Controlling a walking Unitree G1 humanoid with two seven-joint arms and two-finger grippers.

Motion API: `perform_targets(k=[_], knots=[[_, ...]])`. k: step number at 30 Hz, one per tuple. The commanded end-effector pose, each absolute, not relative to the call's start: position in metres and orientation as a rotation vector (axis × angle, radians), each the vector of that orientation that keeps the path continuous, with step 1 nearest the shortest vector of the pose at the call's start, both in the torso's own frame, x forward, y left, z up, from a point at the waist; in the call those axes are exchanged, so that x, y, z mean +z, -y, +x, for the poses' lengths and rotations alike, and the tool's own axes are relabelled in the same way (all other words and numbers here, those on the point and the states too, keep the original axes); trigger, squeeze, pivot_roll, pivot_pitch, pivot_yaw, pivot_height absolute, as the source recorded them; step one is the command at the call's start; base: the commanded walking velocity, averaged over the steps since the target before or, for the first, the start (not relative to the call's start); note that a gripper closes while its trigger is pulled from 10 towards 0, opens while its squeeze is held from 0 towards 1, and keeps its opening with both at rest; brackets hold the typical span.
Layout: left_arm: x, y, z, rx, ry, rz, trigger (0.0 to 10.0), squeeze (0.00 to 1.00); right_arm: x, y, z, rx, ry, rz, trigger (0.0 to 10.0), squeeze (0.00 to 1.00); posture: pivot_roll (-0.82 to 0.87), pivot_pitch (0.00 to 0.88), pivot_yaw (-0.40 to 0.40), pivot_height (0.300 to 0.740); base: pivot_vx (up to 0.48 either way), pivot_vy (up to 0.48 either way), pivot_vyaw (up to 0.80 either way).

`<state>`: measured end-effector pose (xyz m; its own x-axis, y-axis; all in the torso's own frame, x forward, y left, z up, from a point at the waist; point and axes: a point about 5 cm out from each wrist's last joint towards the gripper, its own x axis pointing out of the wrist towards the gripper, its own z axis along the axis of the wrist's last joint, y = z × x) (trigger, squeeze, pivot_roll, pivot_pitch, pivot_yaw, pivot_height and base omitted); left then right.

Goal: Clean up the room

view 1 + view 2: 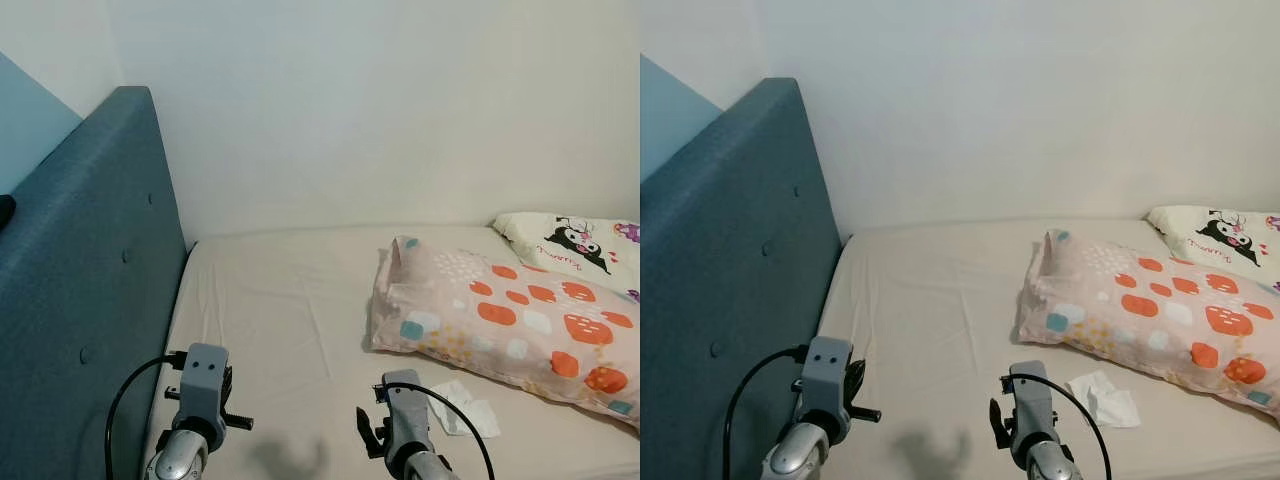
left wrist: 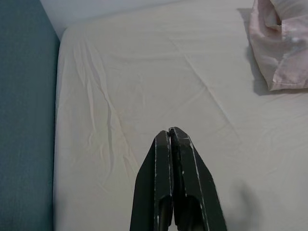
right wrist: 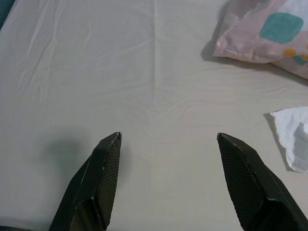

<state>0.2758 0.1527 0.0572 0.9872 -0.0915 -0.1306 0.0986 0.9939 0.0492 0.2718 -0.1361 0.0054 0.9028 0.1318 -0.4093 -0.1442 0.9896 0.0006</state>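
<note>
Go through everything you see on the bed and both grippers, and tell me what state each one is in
Left gripper: shut, empty, over bare sheet.
Right gripper: open, empty, above the sheet.
Tissue: crumpled, lying loose on the bed sheet beside the patterned pillow.
Patterned pillow: lying flat.
Cartoon pillow: lying flat behind it.
Bed sheet: lightly wrinkled.

We are in a home bedroom: a bed (image 1: 290, 310) with a cream sheet, a blue padded headboard (image 1: 90, 280) along its left side, and two patterned pillows (image 1: 500, 320) toward its right, against a plain white wall (image 1: 380, 100).
</note>
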Motion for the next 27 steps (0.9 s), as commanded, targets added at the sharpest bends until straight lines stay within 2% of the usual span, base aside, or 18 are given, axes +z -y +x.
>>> perform_targets(k=[1, 14, 27], knots=[[0.0476, -0.1538, 0.2709, -0.104, -0.179, 0.064, 10.0, 0.00, 0.0010, 0.1372, 0.2688, 0.137, -0.442, -0.014, 10.0, 0.00, 0.05, 0.114, -0.056, 0.735, 0.000, 0.000, 0.00], [0.0466, -0.1480, 0.2700, -0.158, -0.181, 0.086, 10.0, 0.00, 0.0002, 0.1376, 0.2674, 0.135, -0.446, -0.007, 10.0, 0.00, 0.05, 0.108, -0.052, 0.735, 0.000, 0.000, 0.00], [0.0472, -0.1467, 0.2688, -0.171, -0.179, 0.088, 10.0, 0.00, -0.0006, 0.1383, 0.2661, 0.133, -0.449, -0.005, 10.0, 0.00, 0.04, 0.112, -0.051, 0.735, 0.000, -0.344, 0.00]])
